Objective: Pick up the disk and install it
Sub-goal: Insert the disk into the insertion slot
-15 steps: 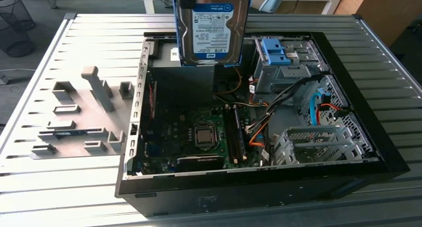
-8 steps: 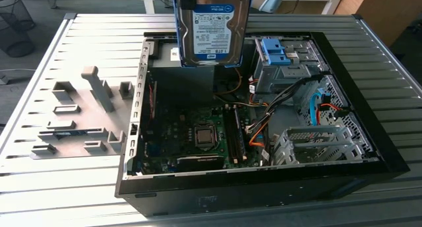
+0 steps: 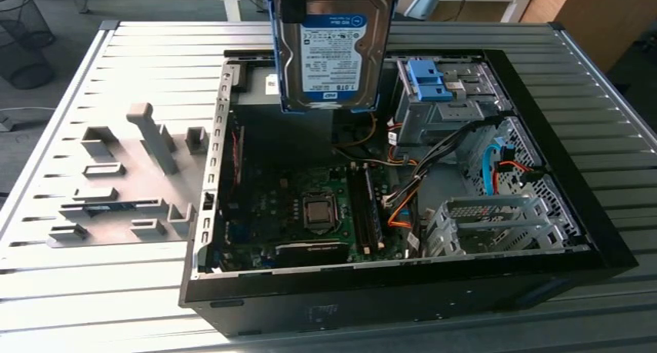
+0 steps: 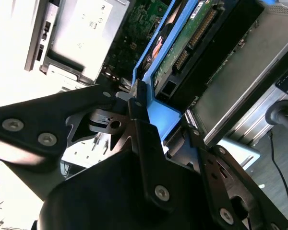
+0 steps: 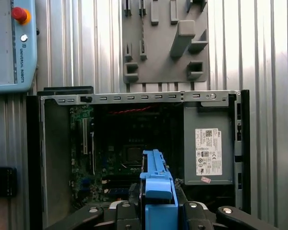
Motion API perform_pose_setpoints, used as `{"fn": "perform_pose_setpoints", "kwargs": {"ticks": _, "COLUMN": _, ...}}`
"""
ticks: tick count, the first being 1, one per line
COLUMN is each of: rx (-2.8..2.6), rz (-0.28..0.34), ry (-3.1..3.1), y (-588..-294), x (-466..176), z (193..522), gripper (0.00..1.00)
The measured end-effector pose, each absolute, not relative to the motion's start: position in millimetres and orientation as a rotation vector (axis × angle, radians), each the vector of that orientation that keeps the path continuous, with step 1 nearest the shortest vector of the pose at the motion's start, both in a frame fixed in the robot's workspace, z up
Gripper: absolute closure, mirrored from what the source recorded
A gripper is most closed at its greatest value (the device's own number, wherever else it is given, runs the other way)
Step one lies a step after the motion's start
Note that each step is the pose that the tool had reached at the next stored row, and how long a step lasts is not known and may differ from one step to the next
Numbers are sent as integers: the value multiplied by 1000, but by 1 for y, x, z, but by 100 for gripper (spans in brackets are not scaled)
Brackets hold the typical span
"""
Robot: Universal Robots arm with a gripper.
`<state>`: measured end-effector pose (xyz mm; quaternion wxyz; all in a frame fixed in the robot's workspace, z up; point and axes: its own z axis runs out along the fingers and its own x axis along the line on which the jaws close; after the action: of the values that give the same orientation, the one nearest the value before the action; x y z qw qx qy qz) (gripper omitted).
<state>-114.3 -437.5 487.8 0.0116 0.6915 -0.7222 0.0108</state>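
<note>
While clamped tight in the hand [image 4: 163, 112] by its blue frame, hung upright and high over the open computer case [image 3: 411, 288], touching nothing else. Logged across the exterior view, left to right: grey fixture plate [image 3: 113, 191] on the slatted surface [image 3: 92, 299]; disk [image 3: 334, 49] over the case's far side, beyond the motherboard [image 3: 308, 207]; drive cage [image 3: 421, 118] with blue bracket [image 3: 431, 80], beside loose cables [image 3: 411, 188]. Judged risky: gripped at the frame's end only, so could swing or slip; could snag cables or clip the cage rim if lowered tilted.
</note>
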Motion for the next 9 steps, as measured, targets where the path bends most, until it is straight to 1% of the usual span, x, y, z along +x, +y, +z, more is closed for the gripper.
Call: {"fn": "perform_pose_setpoints", "kwargs": {"ticks": 9, "rx": 2157, "rz": 34, "ry": -2252, "y": -456, "x": -114, "z": 487, "gripper": 63}}
